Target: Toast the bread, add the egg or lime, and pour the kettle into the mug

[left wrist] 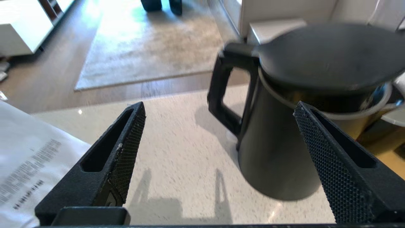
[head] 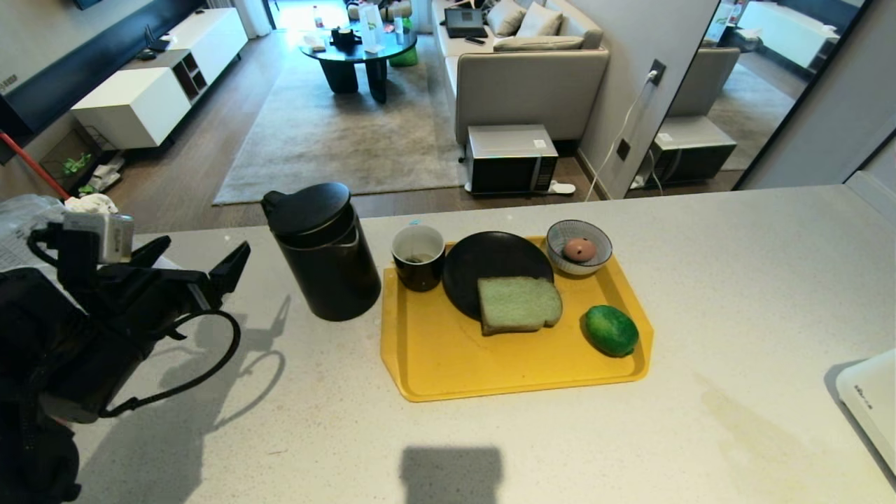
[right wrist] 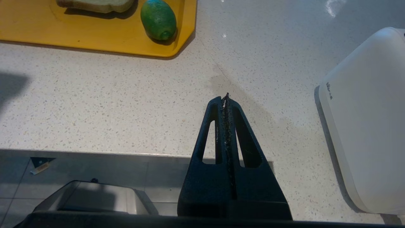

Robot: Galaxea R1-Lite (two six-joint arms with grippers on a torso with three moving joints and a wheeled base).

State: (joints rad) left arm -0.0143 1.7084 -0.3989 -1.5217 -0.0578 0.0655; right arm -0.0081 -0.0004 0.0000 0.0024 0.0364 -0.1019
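The black kettle (head: 323, 250) (left wrist: 300, 110) stands upright on the counter just left of the yellow tray (head: 448, 357). My left gripper (head: 203, 255) (left wrist: 220, 109) is open, empty, hovering left of the kettle and apart from it. On the tray sit the black mug (head: 418, 257), a black plate (head: 490, 262) with the pale green bread (head: 519, 304) half on it, and the lime (head: 611, 330) (right wrist: 158, 19). A brownish egg (head: 580, 248) lies in the small bowl (head: 560, 238). My right gripper (right wrist: 225, 98) is shut, parked over the counter's near edge.
A white appliance (head: 871, 406) (right wrist: 367, 117) sits at the counter's right front corner. Printed paper (left wrist: 28, 164) lies on the counter at the far left. Beyond the counter are a floor microwave (head: 511, 157), a sofa and a rug.
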